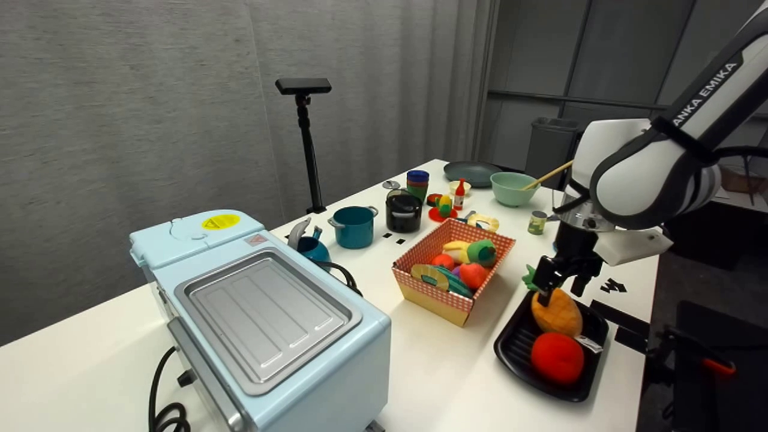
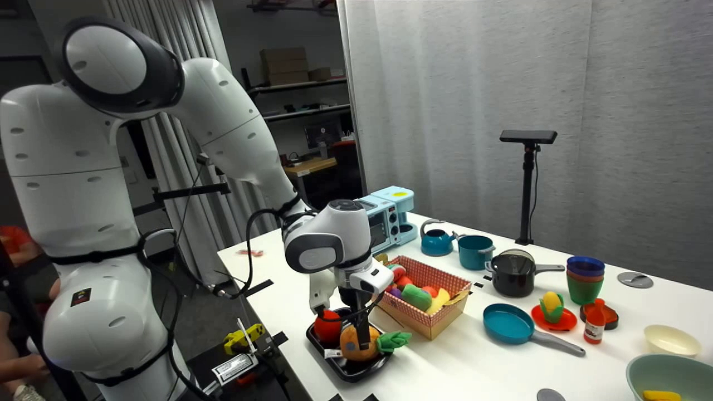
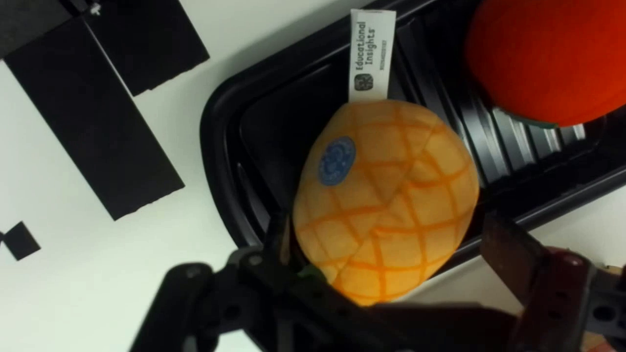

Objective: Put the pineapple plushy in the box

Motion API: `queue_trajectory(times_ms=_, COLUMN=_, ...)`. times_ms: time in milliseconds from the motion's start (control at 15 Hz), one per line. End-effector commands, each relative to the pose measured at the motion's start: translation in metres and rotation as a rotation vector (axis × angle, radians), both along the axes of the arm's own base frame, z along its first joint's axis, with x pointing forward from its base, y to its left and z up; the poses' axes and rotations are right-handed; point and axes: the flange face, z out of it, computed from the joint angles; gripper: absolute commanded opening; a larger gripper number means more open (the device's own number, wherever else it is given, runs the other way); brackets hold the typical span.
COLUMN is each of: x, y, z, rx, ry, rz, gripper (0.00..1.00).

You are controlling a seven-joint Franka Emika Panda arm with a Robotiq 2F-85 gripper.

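One arched arm, claw down, straddling pineapple plushy

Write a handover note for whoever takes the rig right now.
Tool: open, straddling the pineapple plushy; the wrist view shows a gap on one side.
Plushy: in the black tray, beside the red toy.
Box: near the tray, other toys inside.
Done: tool positioned around the plushy.
Left: close, lift, carry to the box, release.

Pineapple plushy: yellow-orange, orange grid. Box: red-white checks.
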Motion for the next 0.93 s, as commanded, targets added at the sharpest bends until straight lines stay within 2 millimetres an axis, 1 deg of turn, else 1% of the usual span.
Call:
queue_trajectory(times_ms=0, x=0.011, y=-0.004, z=-0.015, rx=0.001, ry=-0.002, rz=-0.057, gripper=1.00)
queue_trajectory(times_ms=67, x=0.012, y=-0.005, z=-0.018, rx=-0.001, ry=0.000, rz=-0.062, gripper=0.91)
queue_trajectory(times_ms=133, x=0.012, y=-0.006, z=-0.020, rx=-0.003, ry=0.003, rz=-0.067, gripper=0.74)
queue_trajectory(times_ms=200, x=0.013, y=-0.006, z=-0.020, rx=-0.005, ry=0.007, rz=-0.071, gripper=0.68)
queue_trajectory(times_ms=267, x=0.012, y=-0.005, z=-0.019, rx=-0.010, ry=0.008, rz=-0.062, gripper=0.58)
queue_trajectory(times_ms=400, x=0.005, y=-0.003, z=-0.015, rx=-0.024, ry=0.015, rz=-0.032, gripper=0.42)
queue_trajectory(times_ms=667, x=-0.009, y=0.001, z=-0.002, rx=-0.040, ry=0.076, rz=0.048, gripper=0.16)
queue_trajectory(times_ms=733, x=-0.011, y=0.001, z=0.005, rx=-0.048, ry=0.103, rz=0.084, gripper=0.09)
queue_trajectory(times_ms=800, x=-0.012, y=0.002, z=0.011, rx=-0.065, ry=0.122, rz=0.114, gripper=0.04)
queue_trajectory(times_ms=867, x=-0.011, y=0.002, z=0.022, rx=-0.085, ry=0.139, rz=0.145, gripper=0.02)
